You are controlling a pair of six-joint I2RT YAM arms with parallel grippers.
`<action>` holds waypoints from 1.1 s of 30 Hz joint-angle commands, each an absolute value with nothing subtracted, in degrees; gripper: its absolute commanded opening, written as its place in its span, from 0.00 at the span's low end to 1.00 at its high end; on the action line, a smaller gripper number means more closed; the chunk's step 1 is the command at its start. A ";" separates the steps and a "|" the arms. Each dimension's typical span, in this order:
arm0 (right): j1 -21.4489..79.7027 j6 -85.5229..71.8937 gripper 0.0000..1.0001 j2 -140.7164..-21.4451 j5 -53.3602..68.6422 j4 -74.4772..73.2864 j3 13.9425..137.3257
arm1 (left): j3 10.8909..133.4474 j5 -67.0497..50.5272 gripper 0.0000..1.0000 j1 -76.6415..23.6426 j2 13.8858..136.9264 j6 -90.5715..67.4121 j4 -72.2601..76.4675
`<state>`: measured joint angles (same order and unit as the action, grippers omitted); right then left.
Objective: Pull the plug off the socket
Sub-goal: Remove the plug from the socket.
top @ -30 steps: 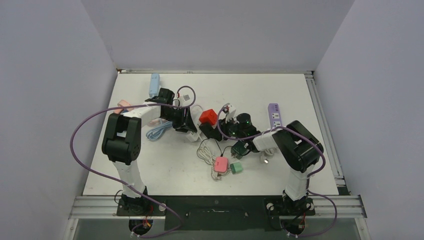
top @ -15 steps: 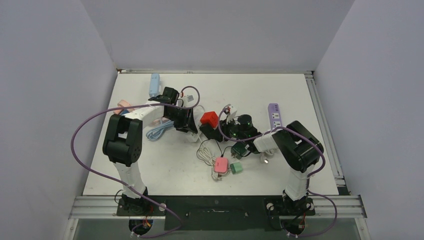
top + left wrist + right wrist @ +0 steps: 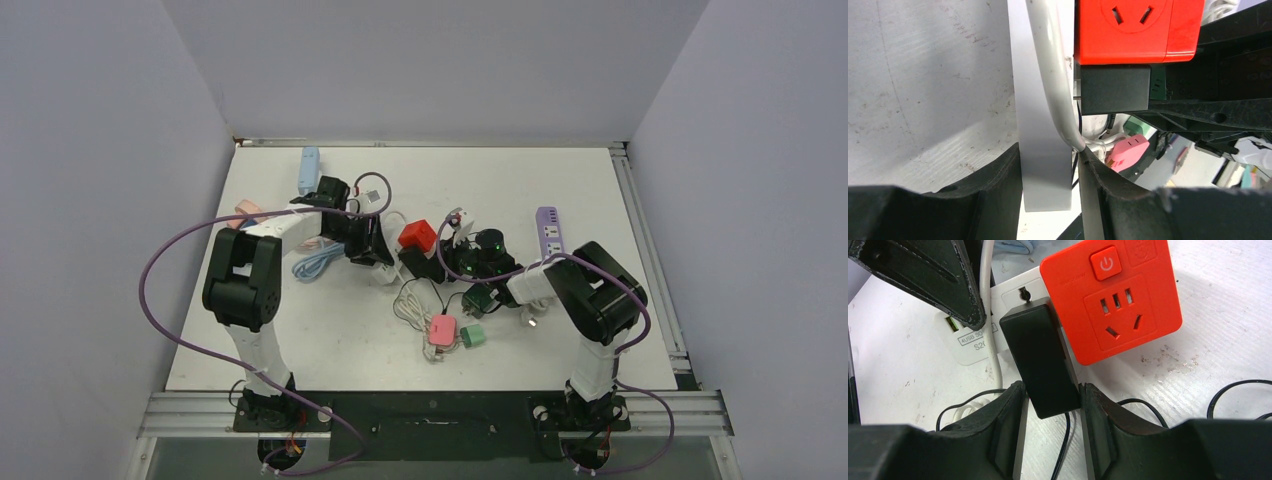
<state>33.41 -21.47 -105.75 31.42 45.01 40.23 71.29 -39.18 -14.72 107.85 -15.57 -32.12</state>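
The white socket strip [image 3: 977,344] lies mid-table, with a red adapter [image 3: 1113,300] and a black plug [image 3: 1043,360] both seated in its face. My right gripper [image 3: 1050,405] is shut on the black plug's body, one pad on each side. My left gripper [image 3: 1050,170] is shut on the end of the white socket strip [image 3: 1044,150], pinching its white cord [image 3: 1050,75] against the right finger. In the top view the two grippers face each other, the left [image 3: 372,250] and the right [image 3: 442,262], with the red adapter [image 3: 417,235] between them.
Loose pink [image 3: 441,328], light green [image 3: 473,336] and dark green [image 3: 478,298] plugs lie with tangled cords in front of the grippers. A purple strip [image 3: 549,232] sits to the right and a blue strip [image 3: 309,170] at the back left. A light blue cable [image 3: 318,262] is coiled at the left.
The left wrist shifted slightly right and came back. Both grips are the same, and the black plug still sits in the socket strip.
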 commanded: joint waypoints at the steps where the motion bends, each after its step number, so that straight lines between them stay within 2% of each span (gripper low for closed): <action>1: 33.71 -23.07 0.05 -105.90 34.37 51.93 41.46 | 70.50 -43.66 0.00 -13.13 105.01 -18.60 -27.06; 14: 33.66 -22.76 0.05 -106.98 33.94 50.89 42.01 | 69.05 -45.53 0.00 -11.46 104.32 -21.35 -23.72; 26: 33.66 -23.81 0.05 -104.16 34.30 52.82 40.44 | 70.83 -30.54 0.00 -13.46 104.36 -16.66 -29.81; 33: 33.57 -23.97 0.05 -103.37 34.37 52.99 40.19 | 71.19 -28.35 0.00 -13.91 104.24 -16.27 -30.67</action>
